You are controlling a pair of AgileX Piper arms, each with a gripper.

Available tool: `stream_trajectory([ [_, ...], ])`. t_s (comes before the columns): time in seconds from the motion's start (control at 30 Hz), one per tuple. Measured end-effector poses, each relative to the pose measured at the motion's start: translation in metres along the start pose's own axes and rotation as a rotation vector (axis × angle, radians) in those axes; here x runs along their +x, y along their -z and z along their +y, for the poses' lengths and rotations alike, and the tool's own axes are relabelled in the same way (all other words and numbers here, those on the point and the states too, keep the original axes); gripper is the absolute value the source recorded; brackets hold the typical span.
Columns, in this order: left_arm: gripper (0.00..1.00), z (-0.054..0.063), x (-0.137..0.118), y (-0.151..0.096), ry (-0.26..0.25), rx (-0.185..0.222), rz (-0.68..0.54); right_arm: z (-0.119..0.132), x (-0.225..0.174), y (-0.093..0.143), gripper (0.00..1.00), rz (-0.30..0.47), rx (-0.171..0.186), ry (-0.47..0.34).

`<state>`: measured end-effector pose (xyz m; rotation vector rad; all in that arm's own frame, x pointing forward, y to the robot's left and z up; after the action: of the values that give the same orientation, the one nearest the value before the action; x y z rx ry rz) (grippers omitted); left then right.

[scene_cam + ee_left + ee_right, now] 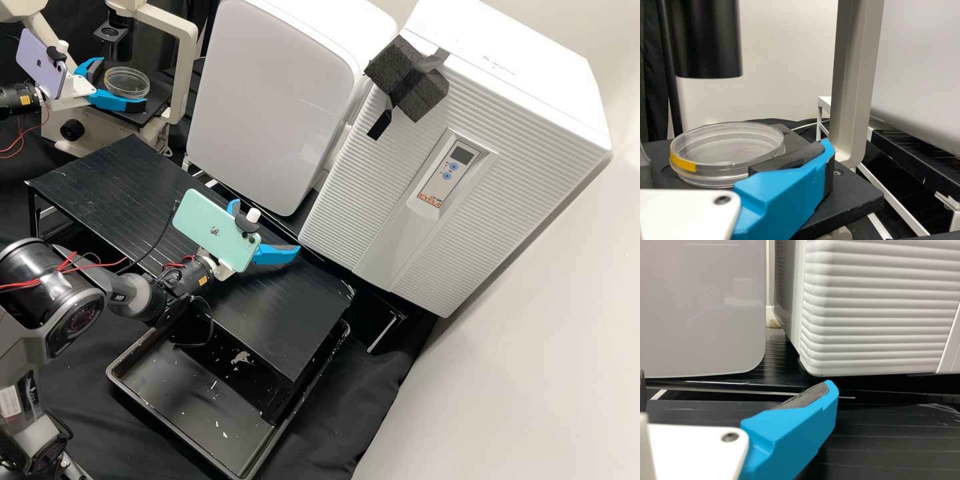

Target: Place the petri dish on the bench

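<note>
- Clear plastic makes up the petri dish, which sits on the black stage of the microscope, under a dark cylinder.
- It lies flat, with its broad round face up and its low side wall running around level. Being round, it has no long axis across that face; the line through its middle stands upright.
- Yellow tape marks one part of the side wall, turned toward the left wrist camera.
- The left gripper is at the stage, its two blue fingers apart, one to either side of the dish. One dark pad overlaps the dish's edge in the left wrist view; I cannot tell whether it touches.
- The right gripper is over the black bench, well apart from the dish, its fingers spread with nothing between them.
- A lavender phone is mounted by the left gripper, a mint green phone by the right one.
- Two big white machines stand behind the bench: one smooth-fronted, one ribbed, with a dark foam block taped to it.
- A black tray, dotted with pale flecks, lies partly beneath the bench.
</note>
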<state>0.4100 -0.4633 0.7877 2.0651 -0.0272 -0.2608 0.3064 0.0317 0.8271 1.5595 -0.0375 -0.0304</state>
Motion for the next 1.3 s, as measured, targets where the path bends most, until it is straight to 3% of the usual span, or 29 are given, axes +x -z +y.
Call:
stream_trajectory([
  [0.17, 1.0, -0.0001, 0.0001, -0.0001, 0.0, 0.015, 0.004, 0.0, 0.0, 0.0, 1.0, 0.0, 0.0, 0.0],
  [0.2, 0.0, -0.0002, 0.0002, -0.0005, -0.001, 0.02, 0.005, 0.0, 0.0, 0.0, 1.0, 0.0, 0.0, 0.0],
  [0.57, 0.0, 0.0013, 0.0033, -0.0004, -0.006, 0.039, 0.079, 0.0, 0.0, 0.0, 1.0, 0.0, 0.0, 0.0],
  [1.3, 0.0, 0.0014, 0.0036, -0.0013, -0.004, 0.045, 0.069, 0.0, 0.0, 0.0, 1.0, 0.0, 0.0, 0.0],
])
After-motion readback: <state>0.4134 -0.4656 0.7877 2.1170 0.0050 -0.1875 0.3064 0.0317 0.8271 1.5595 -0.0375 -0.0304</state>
